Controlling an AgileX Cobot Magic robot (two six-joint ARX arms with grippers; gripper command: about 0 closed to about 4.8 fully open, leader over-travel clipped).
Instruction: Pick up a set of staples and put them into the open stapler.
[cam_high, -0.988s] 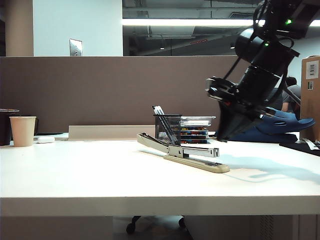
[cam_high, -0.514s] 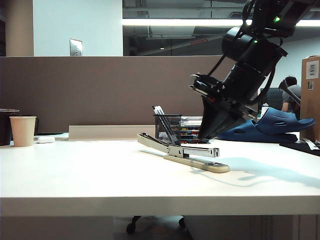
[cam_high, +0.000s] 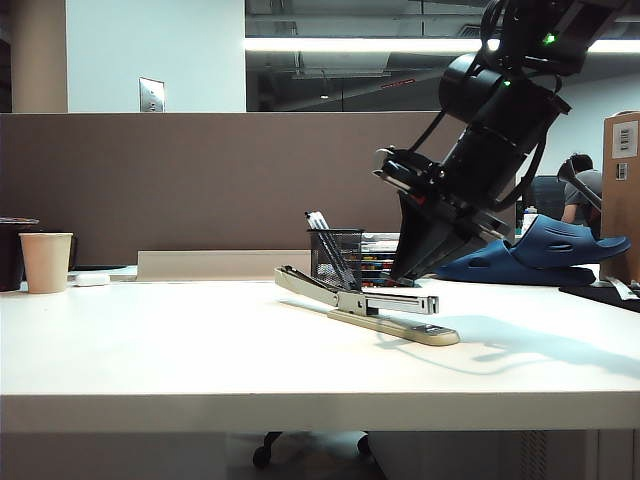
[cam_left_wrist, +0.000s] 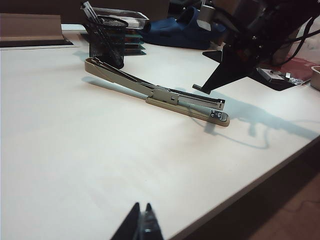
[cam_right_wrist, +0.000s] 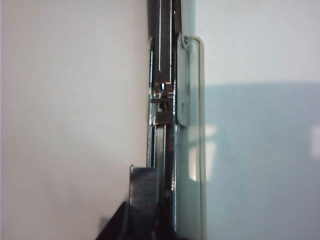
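Right wrist view: staples right over the rail
Right end effector (cam_right_wrist: 142, 220) gripped the set of staples (cam_right_wrist: 144, 192) above the stapler (cam_right_wrist: 192, 150); left end effector (cam_left_wrist: 141, 227) sat pinched together low over the surface (cam_left_wrist: 75, 160).

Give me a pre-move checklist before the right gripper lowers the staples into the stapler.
1. Stapler open, rail exposed: ok.
2. Staples held by the right gripper: ok.
3. Staples lined up over the rail: cannot tell; in the right wrist view the strip sits slightly beside the channel.
4. Left gripper shut, low near the table edge, far from the stapler: ok.
5. Pen holder behind the stapler, clear of the right gripper: ok.
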